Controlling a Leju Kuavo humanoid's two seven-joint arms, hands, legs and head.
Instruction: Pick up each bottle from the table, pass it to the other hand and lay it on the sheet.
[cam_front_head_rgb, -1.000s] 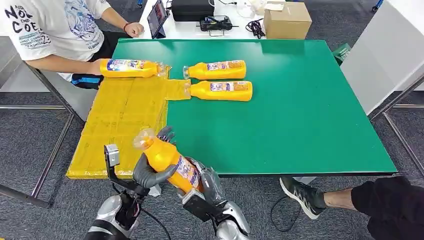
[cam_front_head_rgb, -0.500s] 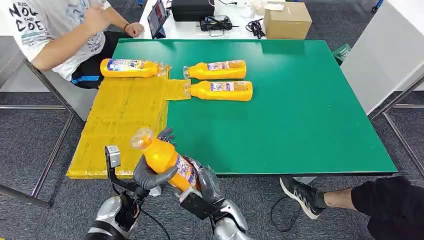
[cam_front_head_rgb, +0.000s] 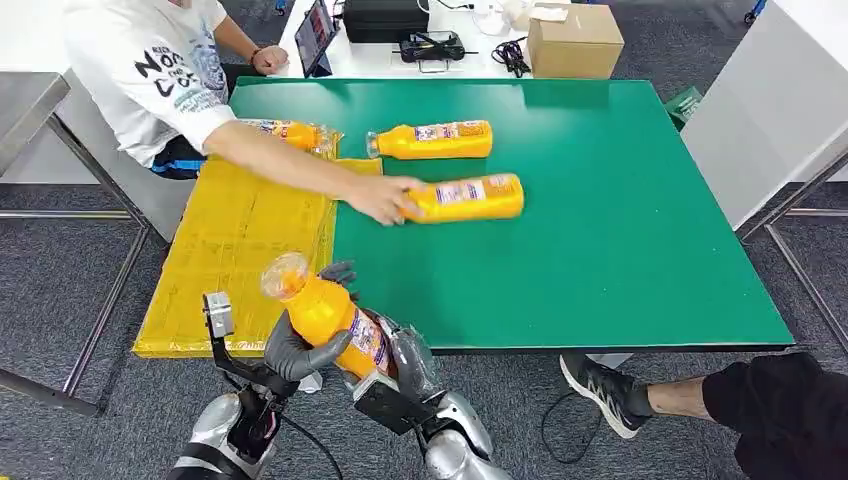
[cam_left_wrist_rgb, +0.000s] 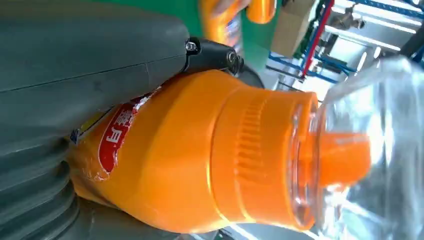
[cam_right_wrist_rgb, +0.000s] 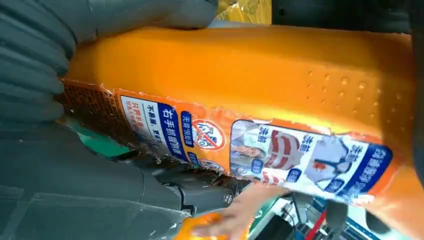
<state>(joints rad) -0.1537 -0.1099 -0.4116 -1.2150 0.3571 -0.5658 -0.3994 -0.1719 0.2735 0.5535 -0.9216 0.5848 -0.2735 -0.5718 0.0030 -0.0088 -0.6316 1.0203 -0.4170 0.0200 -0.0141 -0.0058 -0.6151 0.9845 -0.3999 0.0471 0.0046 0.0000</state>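
An orange bottle (cam_front_head_rgb: 325, 318) with a clear cap stands tilted above the table's near edge, cap pointing up and left. My left hand (cam_front_head_rgb: 298, 353) grips it around the upper body and my right hand (cam_front_head_rgb: 403, 360) grips the labelled lower body. The left wrist view has the bottle's shoulder and cap (cam_left_wrist_rgb: 215, 155) close up beside my thumb (cam_left_wrist_rgb: 75, 65). In the right wrist view the labelled side (cam_right_wrist_rgb: 260, 105) lies against my hand (cam_right_wrist_rgb: 45, 70). The yellow sheet (cam_front_head_rgb: 235, 250) covers the table's left part, with one bottle (cam_front_head_rgb: 298, 133) lying at its far end.
A person leans in from the far left; their hand (cam_front_head_rgb: 378, 198) holds a bottle (cam_front_head_rgb: 468, 197) on the green table (cam_front_head_rgb: 600, 230). Another bottle (cam_front_head_rgb: 435, 140) lies behind it. A cardboard box (cam_front_head_rgb: 574, 40) and electronics sit on the white table beyond. Someone's shoe (cam_front_head_rgb: 600, 392) is near the right front corner.
The person's arm has reached across the sheet and taken hold of the nearer bottle on the green table, shifting it slightly right. The bottle in my hands has barely moved.
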